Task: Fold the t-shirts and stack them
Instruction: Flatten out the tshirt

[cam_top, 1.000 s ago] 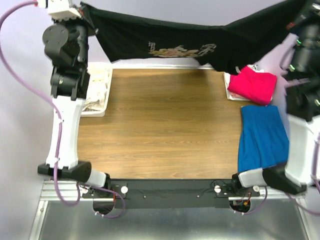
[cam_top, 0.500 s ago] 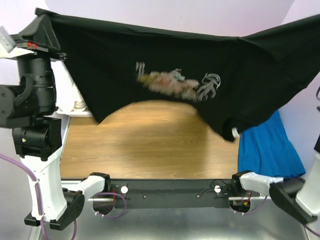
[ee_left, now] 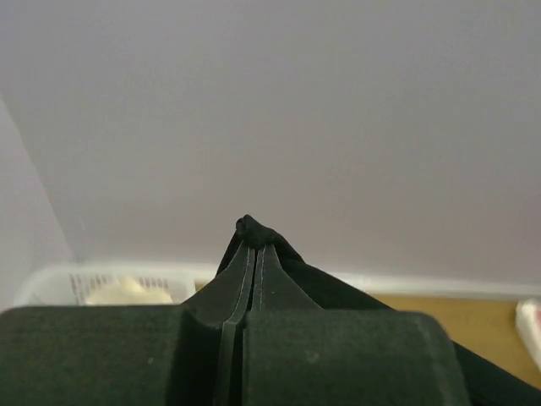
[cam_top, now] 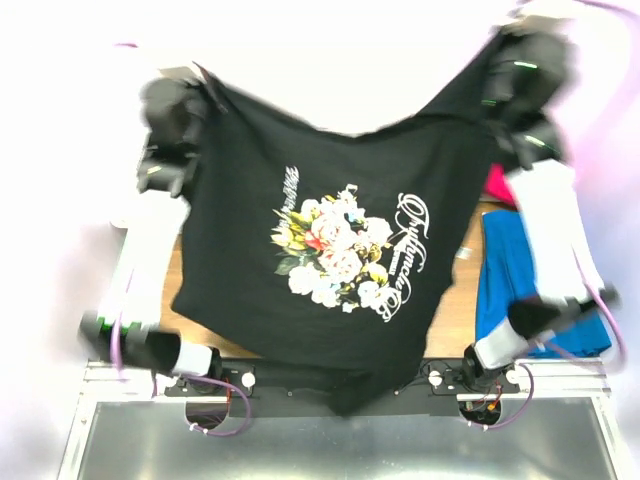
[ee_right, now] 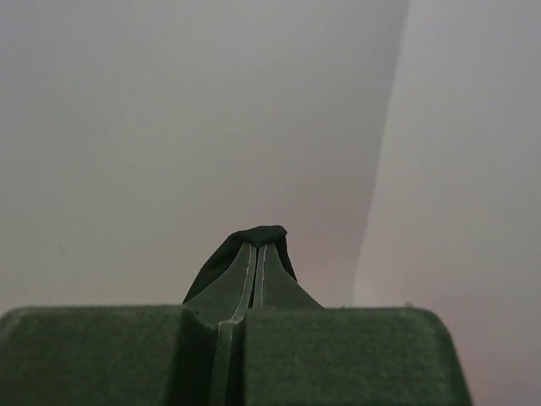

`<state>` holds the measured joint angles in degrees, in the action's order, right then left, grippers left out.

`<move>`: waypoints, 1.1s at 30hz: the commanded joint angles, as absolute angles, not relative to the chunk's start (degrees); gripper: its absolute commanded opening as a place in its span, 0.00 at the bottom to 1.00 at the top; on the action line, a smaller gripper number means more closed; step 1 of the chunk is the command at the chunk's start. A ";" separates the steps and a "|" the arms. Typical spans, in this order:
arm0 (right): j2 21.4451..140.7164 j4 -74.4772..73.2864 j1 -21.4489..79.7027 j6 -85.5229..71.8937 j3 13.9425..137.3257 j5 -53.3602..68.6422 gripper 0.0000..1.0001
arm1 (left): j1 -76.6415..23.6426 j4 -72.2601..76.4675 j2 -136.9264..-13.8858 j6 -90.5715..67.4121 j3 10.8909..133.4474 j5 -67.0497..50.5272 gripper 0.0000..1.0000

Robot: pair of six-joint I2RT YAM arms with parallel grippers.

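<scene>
Now each gripper is clamped tight on a pinch of black cloth: the left gripper (ee_left: 251, 245) and the right gripper (ee_right: 256, 244) both show a nub of fabric poking past their closed tips. A second ago the black t-shirt (cam_top: 330, 250) was stretched high and wide along the far edge of the desk (ee_left: 439, 306). It has since come down lower and hangs between the arms, floral print facing the overhead camera. I judge it ready to lay flat. Only the overhead view shows that spread, plus the red t-shirt (cam_top: 497, 185) and blue cloth (cam_top: 505, 280). Only the left wrist view shows the white basket (ee_left: 51, 283).
</scene>
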<state>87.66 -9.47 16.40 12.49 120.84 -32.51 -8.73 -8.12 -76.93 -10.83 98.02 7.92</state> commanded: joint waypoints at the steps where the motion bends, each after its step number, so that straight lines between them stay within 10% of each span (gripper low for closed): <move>1: 98.77 -6.68 13.45 6.26 115.23 -32.44 0.01 | -8.70 -5.37 -85.58 -15.02 85.46 5.89 0.00; 16: 144.55 -5.10 6.68 -4.12 139.39 -21.45 0.01 | -8.00 -13.25 -128.82 -21.36 113.33 22.49 0.00; 33: 150.73 -0.53 5.45 -7.20 141.94 -13.98 0.01 | -6.25 -11.43 -134.03 -26.28 121.81 39.99 0.00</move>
<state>148.53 -3.31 5.87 -5.65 139.26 -17.21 -7.99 -14.39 -134.63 -25.56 121.16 33.78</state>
